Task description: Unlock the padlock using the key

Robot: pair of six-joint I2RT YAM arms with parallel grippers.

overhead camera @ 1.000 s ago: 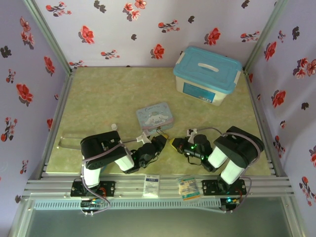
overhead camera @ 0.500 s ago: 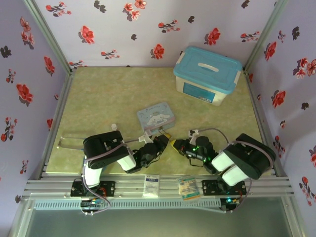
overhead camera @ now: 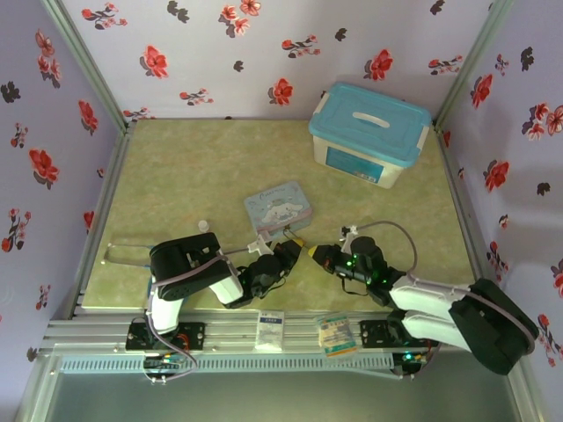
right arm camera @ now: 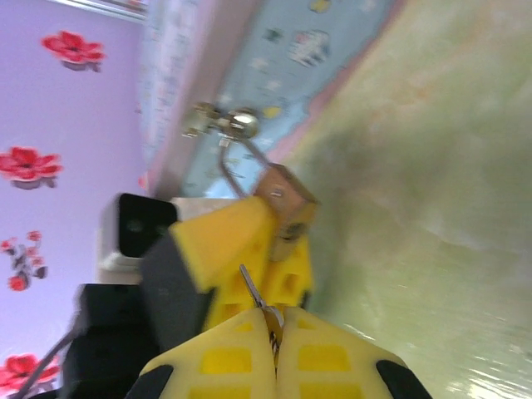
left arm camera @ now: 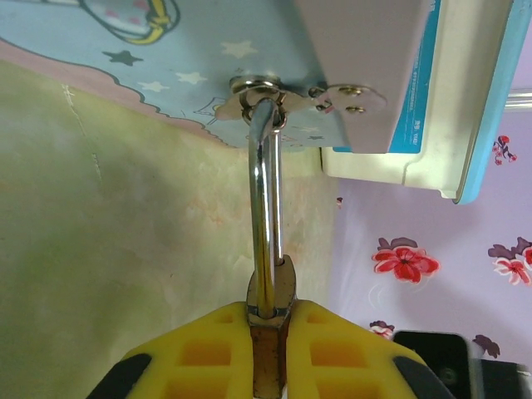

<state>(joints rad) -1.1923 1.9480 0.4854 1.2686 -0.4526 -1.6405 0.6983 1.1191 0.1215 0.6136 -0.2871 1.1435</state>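
Your left claw [left arm camera: 268, 334] is almost fully closed, its yellow fingers clamped on either side of the brass padlock [left arm camera: 271, 287]. In the left wrist view the padlock's silvery shackle [left arm camera: 264, 199] runs straight up toward 12 o'clock and is threaded through the metal hasp [left arm camera: 264, 87] on the edge of the cartoon-printed tin [overhead camera: 277, 207].

From above, the padlock sits just off the tin's 5 o'clock corner on the green table [overhead camera: 193, 176], between your two claws.

Your right claw [right arm camera: 273, 328] is fully closed and pinches the slim silvery key [right arm camera: 253, 289]. The key's free end points to about 11 o'clock, close under the padlock body. You cannot tell whether the tip has reached the padlock.

The blue-lidded box [overhead camera: 369, 132] stands well apart, at 1 o'clock from the tin.
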